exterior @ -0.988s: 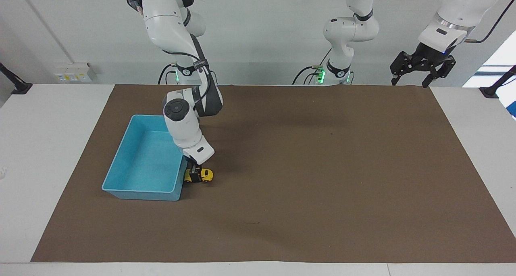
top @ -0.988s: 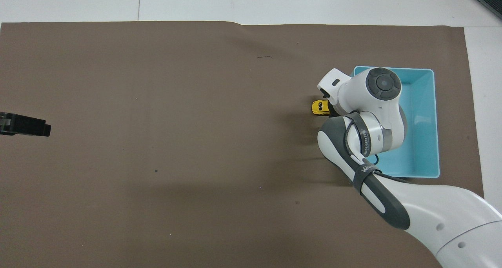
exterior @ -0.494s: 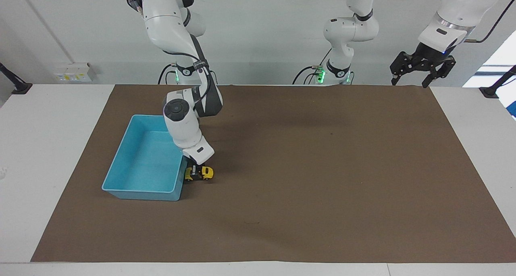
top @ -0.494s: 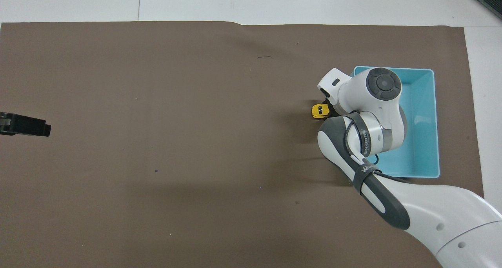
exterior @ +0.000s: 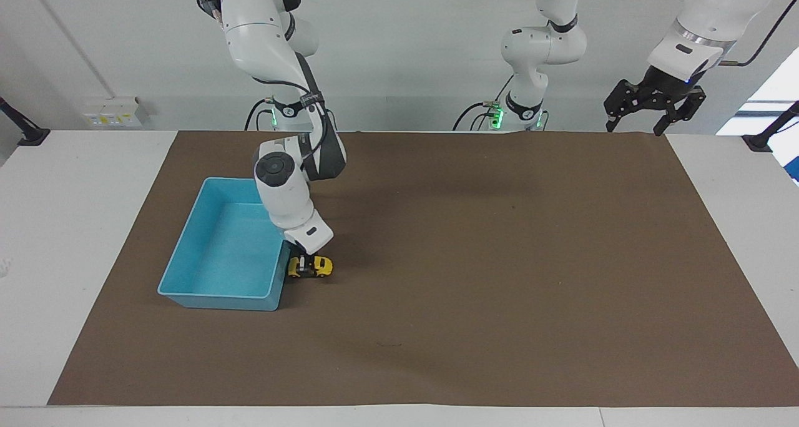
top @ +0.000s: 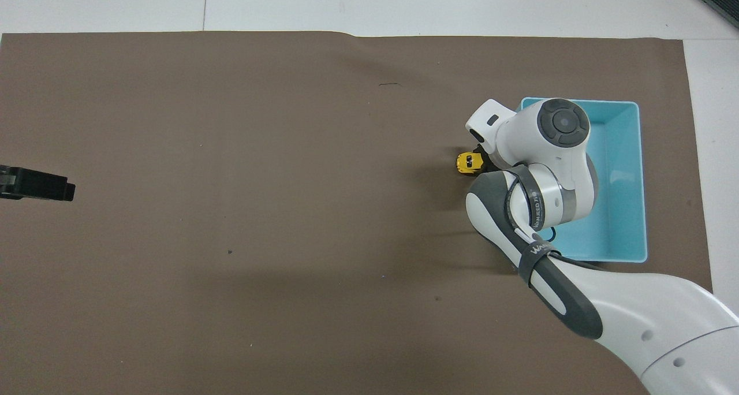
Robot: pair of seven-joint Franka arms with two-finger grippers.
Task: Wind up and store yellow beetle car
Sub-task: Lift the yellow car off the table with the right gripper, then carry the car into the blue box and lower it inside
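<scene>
Right gripper (exterior: 304,264) is clamped down on the yellow beetle car (exterior: 316,266), fingers closed around the car's end toward the bin. In the overhead view only one end of the car (top: 466,163) is seen; the rest, and the gripper itself, are hidden under the right arm's wrist.

The car is located just beside the blue bin (exterior: 187,271), outside it, next to the bin's long wall that faces the left arm's end of the table. It is close to the bin corner farthest from the robots. Whether the wheels are on the brown mat (exterior: 499,258) or slightly lifted cannot be told. The car is held roughly level, its length running along the table away from the bin.

The bin is placed on the mat toward the right arm's end of the table; its interior is seen bare where the arm does not cover it. In the overhead view the bin (top: 626,198) is partly masked by the right arm's wrist and forearm.

Left gripper (exterior: 653,110) is parked high over the mat, about midway between its front and back edges, at the left arm's end of the table, fingers spread apart, nothing held. In the overhead view only its dark tip (top: 36,183) is shown at the frame edge. The left arm is waiting.
</scene>
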